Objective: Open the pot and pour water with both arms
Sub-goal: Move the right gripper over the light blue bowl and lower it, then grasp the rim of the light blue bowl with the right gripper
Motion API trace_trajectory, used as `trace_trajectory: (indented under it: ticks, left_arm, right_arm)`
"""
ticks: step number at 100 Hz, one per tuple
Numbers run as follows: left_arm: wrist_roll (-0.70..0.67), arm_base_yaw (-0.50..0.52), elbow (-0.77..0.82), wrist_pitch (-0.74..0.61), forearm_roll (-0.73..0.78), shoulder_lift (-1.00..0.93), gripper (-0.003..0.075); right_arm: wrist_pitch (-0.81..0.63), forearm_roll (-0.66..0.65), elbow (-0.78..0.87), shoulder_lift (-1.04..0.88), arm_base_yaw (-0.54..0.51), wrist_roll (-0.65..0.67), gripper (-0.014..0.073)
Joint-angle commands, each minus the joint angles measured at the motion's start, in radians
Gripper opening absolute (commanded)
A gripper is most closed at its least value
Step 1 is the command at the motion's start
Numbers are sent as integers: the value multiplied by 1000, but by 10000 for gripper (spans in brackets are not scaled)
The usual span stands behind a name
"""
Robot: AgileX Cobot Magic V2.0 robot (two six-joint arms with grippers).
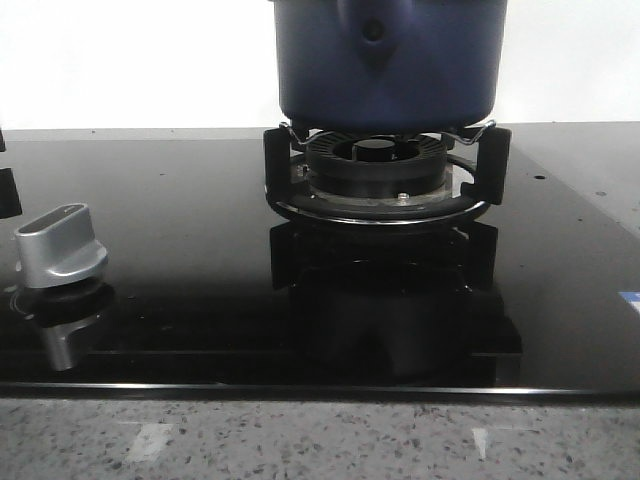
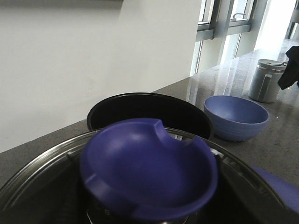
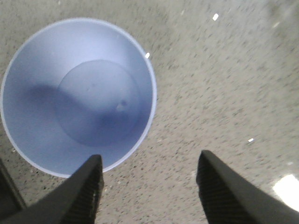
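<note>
- Two views bear on the coming move: in the right wrist view, the right gripper [image 3: 148, 186] is seen with jaws spread and empty, a pale blue bowl [image 3: 78, 95] lying in the upper left of the frame, beyond the left finger.
- In the front view, the pot [image 1: 390, 60] is located top centre, seated on the burner ring [image 1: 380, 175].
- No gripper is visible near the pot.
- In the left wrist view, a blue lid knob [image 2: 148, 170] fills the lower centre; the left gripper's state cannot be determined.
</note>
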Motion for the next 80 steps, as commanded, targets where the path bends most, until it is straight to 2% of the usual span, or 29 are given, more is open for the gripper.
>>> trace_trajectory:
  ticks: [1, 39, 80]
  left_arm:
    - [-3, -8, -32, 48, -112, -26, 284]
    - [-3, -8, -32, 48, -112, -26, 284]
    - [-2, -8, -32, 48, -112, -26, 284]
  right_arm:
    - [-60, 45, 15, 0, -18, 2, 393]
    - [-176, 60, 145, 59, -19, 2, 393]
    - [-239, 137, 160, 126, -19, 2, 393]
